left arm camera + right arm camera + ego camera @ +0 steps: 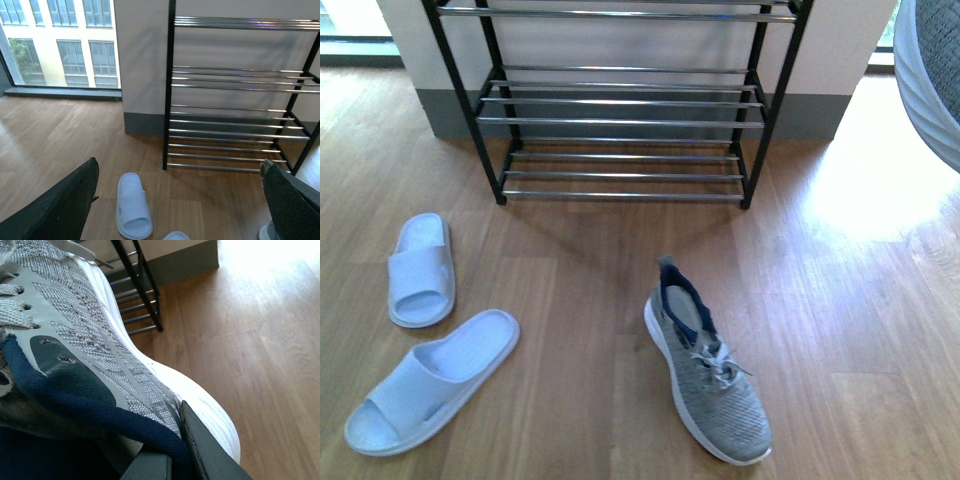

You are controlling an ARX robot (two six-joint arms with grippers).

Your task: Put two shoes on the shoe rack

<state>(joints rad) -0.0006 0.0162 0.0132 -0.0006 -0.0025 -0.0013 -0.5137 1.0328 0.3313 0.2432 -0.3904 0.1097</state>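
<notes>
One grey sneaker (100, 340) is clamped at its collar by the right gripper (175, 455) and held off the floor (570, 280). The left gripper (177, 190) is spread open and empty. A second sneaker (710, 370) lies on the floor. On the visible tiers of the shoe rack (620, 100) beyond, no shoe is seen, so neither placement is judged done.

Our left pincer (179, 165) hangs with its two dark fingers (60, 210) spread wide apart and the gap between them empty, looking forward and somewhat downward. Our right pincer (172, 452) is clamped on the grey sneaker (90, 325) at its navy collar: one dark finger (207, 455) presses against the outside by the heel, while the other finger is hidden from us.
</notes>
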